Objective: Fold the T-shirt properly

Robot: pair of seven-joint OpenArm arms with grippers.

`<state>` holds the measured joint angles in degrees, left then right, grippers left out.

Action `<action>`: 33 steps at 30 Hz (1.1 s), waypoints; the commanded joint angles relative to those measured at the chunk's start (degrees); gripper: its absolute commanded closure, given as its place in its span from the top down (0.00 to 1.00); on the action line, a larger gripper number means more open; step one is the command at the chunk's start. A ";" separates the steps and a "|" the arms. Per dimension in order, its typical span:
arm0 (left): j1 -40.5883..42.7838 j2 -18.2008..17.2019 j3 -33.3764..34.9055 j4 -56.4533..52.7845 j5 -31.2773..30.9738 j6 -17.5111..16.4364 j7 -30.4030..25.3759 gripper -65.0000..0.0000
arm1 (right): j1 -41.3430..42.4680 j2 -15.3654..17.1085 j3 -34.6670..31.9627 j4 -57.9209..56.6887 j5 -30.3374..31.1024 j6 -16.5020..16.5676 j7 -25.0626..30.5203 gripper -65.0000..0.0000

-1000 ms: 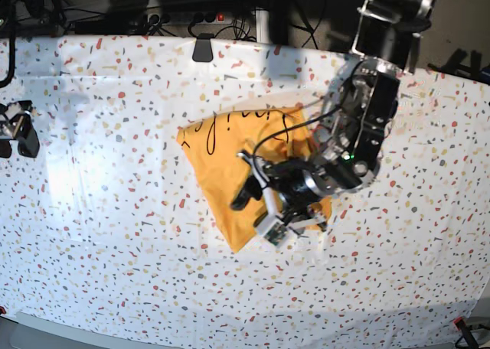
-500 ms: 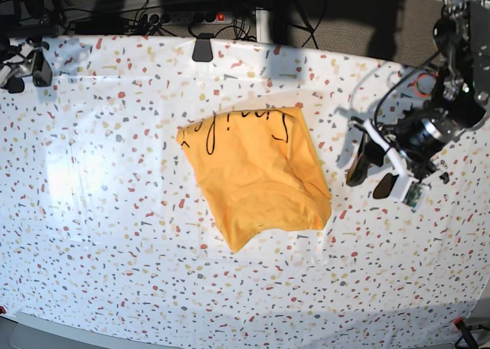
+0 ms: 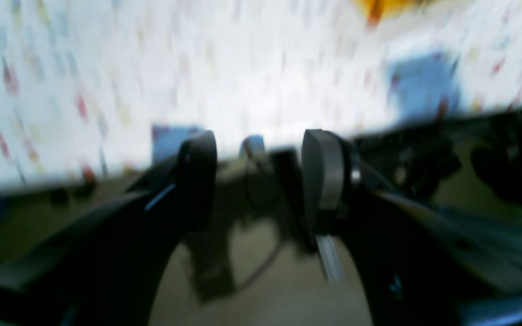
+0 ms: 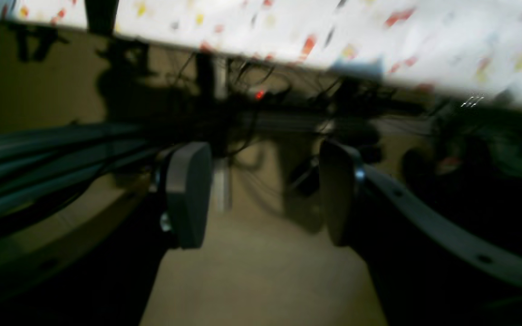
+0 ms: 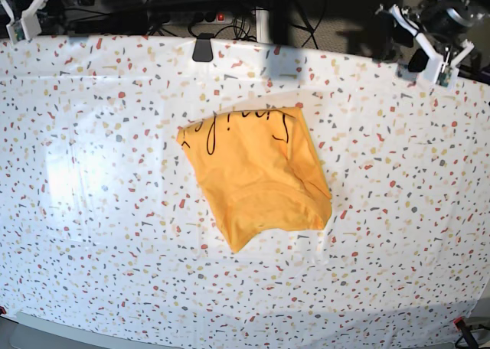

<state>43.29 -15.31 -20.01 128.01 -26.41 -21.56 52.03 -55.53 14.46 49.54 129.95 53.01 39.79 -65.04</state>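
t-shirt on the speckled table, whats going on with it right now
Nothing is handling it at this moment. The T-shirt lies folded into a compact bundle near the middle of the table, its black script marks along the far edge. The left hand and right hand are both open and empty, up at the table's far corners, well clear of it.

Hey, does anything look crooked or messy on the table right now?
The T-shirt lies folded on the speckled table cover, but the bundle sits skewed, its edges slanting against the table's, and a ridge of loose cloth bunches along its right side. Both the left gripper and right gripper are clear of it.
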 commanded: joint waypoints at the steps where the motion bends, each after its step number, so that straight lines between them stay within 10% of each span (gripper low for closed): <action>1: 1.57 -0.17 -0.31 0.81 0.57 -0.20 -0.37 0.46 | -1.27 -0.02 -0.85 0.52 0.98 0.21 0.68 0.57; 5: 5.07 0.07 -0.20 -5.20 0.68 -0.31 -1.92 0.46 | -1.44 -0.15 -8.87 -3.85 -0.50 0.21 0.70 0.57; 17: -16.48 3.54 -0.09 -70.62 14.69 -5.86 -39.06 0.46 | 24.06 2.71 -48.50 -56.30 -18.71 0.21 14.45 0.57; 23: -25.24 3.52 -0.09 -93.09 21.16 -2.95 -41.46 0.46 | 38.12 3.30 -60.54 -84.65 -27.52 0.21 26.38 0.57; 33: -25.94 3.54 -0.09 -96.30 22.53 -1.55 -41.38 0.46 | 45.88 3.58 -65.53 -94.82 -25.29 0.21 26.56 0.57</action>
<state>16.97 -11.20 -19.90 31.44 -3.86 -22.90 10.85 -9.54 17.47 -16.03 34.92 27.44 39.35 -38.17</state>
